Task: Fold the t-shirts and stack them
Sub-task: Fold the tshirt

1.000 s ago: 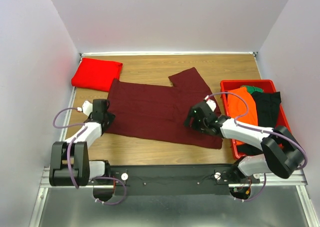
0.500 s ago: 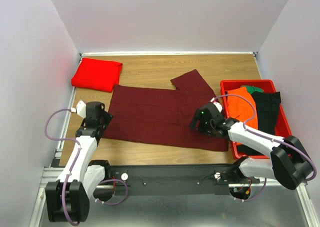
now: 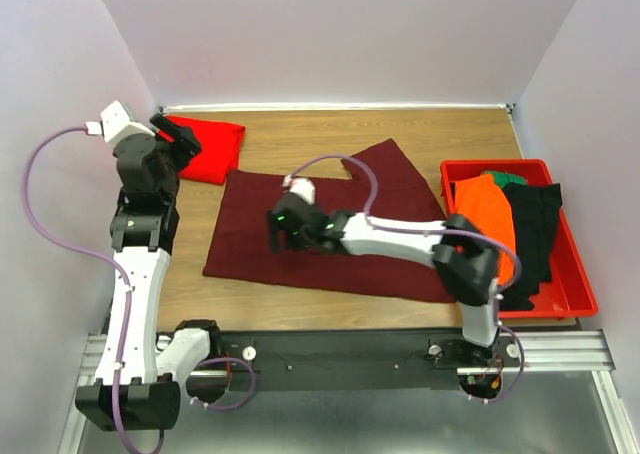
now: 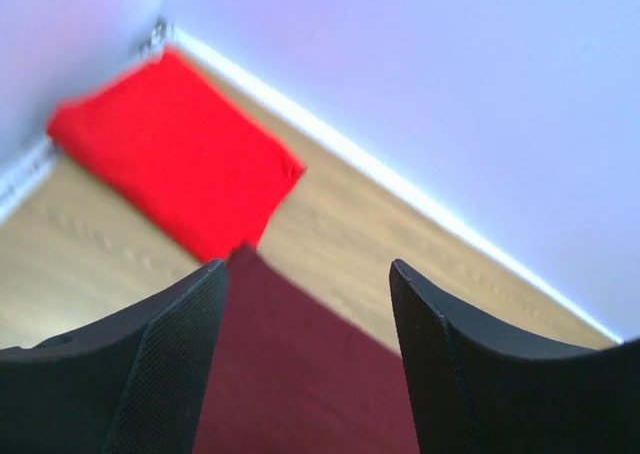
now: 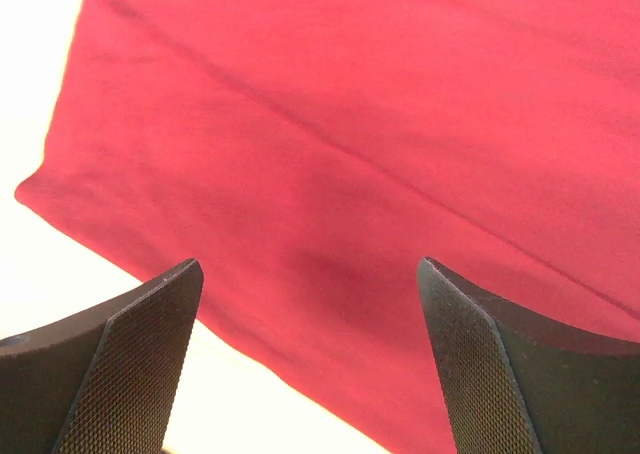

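Note:
The dark maroon t-shirt point(image 3: 330, 229) lies spread flat on the wooden table, one sleeve pointing to the back. The bright red t-shirt point(image 3: 198, 146) lies folded in the back left corner; it also shows in the left wrist view point(image 4: 170, 154). My left gripper point(image 3: 178, 142) is raised high over the back left, open and empty, above the red shirt's edge and the maroon shirt's corner point(image 4: 300, 374). My right gripper point(image 3: 283, 236) is open and empty, reaching far left just above the maroon cloth point(image 5: 350, 174) near its left part.
A red bin point(image 3: 565, 274) at the right holds orange, black and green clothes. White walls close in the left, back and right. Bare wood shows at the back and along the front edge.
The left arm has risen from the shirt's left edge to high over the back left corner. The right gripper has swung from the shirt's right side to its left part. The shirt shifted slightly.

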Tool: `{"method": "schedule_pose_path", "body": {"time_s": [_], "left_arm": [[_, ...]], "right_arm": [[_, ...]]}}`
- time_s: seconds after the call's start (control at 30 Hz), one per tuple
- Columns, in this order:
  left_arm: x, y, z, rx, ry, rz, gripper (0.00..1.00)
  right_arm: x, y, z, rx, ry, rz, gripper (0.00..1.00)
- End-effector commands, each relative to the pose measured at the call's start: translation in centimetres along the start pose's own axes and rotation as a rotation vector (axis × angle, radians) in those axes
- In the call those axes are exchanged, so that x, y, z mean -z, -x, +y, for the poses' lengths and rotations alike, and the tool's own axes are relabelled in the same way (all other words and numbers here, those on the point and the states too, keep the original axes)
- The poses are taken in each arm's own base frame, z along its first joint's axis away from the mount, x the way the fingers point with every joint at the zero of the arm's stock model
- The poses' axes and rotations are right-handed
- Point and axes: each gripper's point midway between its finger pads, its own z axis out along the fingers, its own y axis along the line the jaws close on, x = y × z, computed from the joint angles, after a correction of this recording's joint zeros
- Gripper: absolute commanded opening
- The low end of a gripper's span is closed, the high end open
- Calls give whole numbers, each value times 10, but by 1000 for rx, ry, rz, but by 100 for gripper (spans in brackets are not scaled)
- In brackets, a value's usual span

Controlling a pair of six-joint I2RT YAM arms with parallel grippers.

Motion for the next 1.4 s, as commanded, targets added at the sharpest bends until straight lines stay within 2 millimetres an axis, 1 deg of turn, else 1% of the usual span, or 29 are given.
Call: {"method": "schedule_pose_path", "body": {"time_s": [0.0,0.03,0.07,0.13,0.17,0.2,0.23,0.27,0.3,0.37,0.4,0.43,0.47,0.53,0.57,0.7,0.87,0.93,0.97,1.0,1.07,1.17,1.23,1.27,1.33,1.37], "left_arm": [[19,44,-20,-83,-72,-96,75],[22,50,-23,-85,-85,-106,75],[26,55,-30,-92,-111,-112,75],[28,59,-35,-102,-133,-116,75],[28,61,-36,-107,-134,-116,75],[29,61,-37,-111,-139,-115,75],[29,61,-38,-115,-145,-117,75],[30,61,-38,-118,-144,-120,75],[30,60,-36,-121,-143,-119,75],[31,59,-37,-126,-149,-117,75],[31,58,-36,-130,-151,-115,75],[32,58,-36,-129,-149,-117,75],[32,57,-34,-131,-147,-117,75],[30,55,-34,-133,-146,-112,75],[30,55,-33,-133,-144,-113,75],[30,53,-32,-134,-142,-109,75],[27,50,-30,-133,-135,-105,75],[26,50,-28,-134,-131,-103,75],[26,50,-29,-134,-133,-102,75],[24,49,-29,-133,-131,-98,75],[23,47,-27,-133,-126,-95,76],[17,44,-24,-130,-112,-87,76],[13,42,-20,-116,-89,-85,76],[10,41,-18,-110,-80,-85,79],[2,32,-9,-80,-41,-68,86],[-4,25,-3,-66,-17,-50,91]], "right_arm": [[-32,-15,42,165,-14,-19,94],[-36,-16,52,188,-8,-30,94],[-47,-20,68,232,-8,-48,94],[-58,-25,77,270,-14,-61,94],[-68,-34,79,311,-34,-62,94],[-72,-29,87,315,-28,-82,94],[-75,-31,90,331,-32,-88,94],[-80,-32,89,341,-48,-95,94],[-88,-41,90,362,-51,-83,94],[-95,-52,88,378,-52,-64,94],[-98,-62,89,398,-49,-48,94],[-99,-68,89,409,-49,-39,94],[-98,-78,92,435,-43,-29,94],[-95,-91,92,468,-46,-14,94],[-91,-99,95,495,-44,-7,94],[-78,-119,96,524,-14,50,94],[-57,-133,100,528,38,111,94],[-51,-135,105,520,66,129,94],[-48,-140,107,520,85,152,94],[-42,-142,113,516,102,156,94],[-39,-147,119,514,128,173,94],[-36,-146,132,496,164,176,94],[-36,-140,134,492,155,155,94],[-36,-135,133,487,146,142,95],[-34,-123,133,465,147,128,95],[-30,-109,134,440,158,115,95]]}}
